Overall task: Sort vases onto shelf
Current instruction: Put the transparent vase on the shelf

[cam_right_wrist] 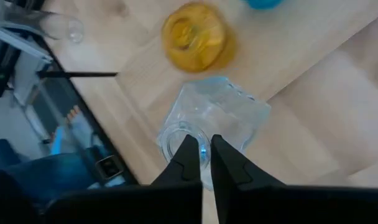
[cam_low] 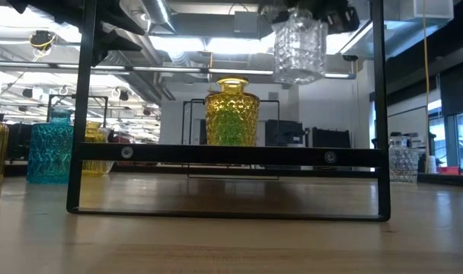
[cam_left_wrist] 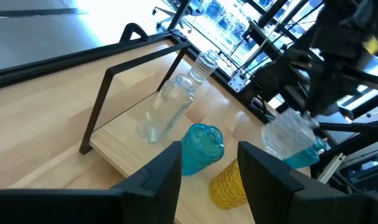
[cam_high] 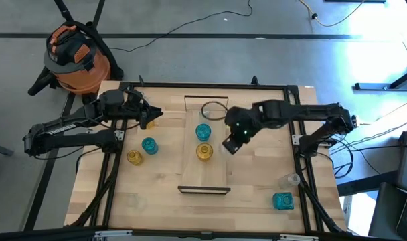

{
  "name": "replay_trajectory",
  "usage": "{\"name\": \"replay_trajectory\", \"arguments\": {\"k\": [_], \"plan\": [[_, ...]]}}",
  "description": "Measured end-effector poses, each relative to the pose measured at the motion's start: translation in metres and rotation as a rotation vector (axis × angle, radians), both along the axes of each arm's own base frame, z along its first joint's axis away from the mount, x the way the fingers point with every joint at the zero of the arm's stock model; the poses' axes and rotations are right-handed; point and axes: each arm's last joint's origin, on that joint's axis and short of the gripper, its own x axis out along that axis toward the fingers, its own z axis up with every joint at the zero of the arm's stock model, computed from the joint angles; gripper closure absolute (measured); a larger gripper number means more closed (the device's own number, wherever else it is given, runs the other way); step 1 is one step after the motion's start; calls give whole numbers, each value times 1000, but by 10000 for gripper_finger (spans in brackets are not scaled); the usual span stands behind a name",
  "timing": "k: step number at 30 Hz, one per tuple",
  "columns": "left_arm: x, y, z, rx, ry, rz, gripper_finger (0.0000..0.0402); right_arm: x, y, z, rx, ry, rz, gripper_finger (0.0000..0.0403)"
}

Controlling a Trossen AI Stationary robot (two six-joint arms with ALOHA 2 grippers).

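Right pincer (cam_right_wrist: 199,155) is clamped tight on the rim of a clear vase (cam_right_wrist: 217,121), holding it up in the air just beside the shelf (cam_high: 205,175), near the amber vase (cam_high: 203,152) and teal vase (cam_high: 203,131) standing on it. Left pincer (cam_left_wrist: 207,163) hangs spread apart with nothing in it, over the surface (cam_high: 257,194) off the shelf's left side.
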Motion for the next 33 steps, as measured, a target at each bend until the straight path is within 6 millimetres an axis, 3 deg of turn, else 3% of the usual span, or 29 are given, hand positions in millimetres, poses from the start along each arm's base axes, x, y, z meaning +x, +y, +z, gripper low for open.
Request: {"name": "replay_trajectory", "arguments": {"k": [8, 21, 25, 33], "plan": [[0, 0, 0, -6, -1, 3, 253, 10, 36, 2, 114, -59, -47, 403], [0, -2, -1, 6, 7, -56, 253, 66, 80, -52, 201, -45, -146, 403], [0, -2, -1, -17, 4, -53, 253, 76, 84, -61, 223, -56, -209, 403], [0, -2, -1, 3, 8, -66, 253, 75, 84, -69, 179, -8, -270, 403]]}}
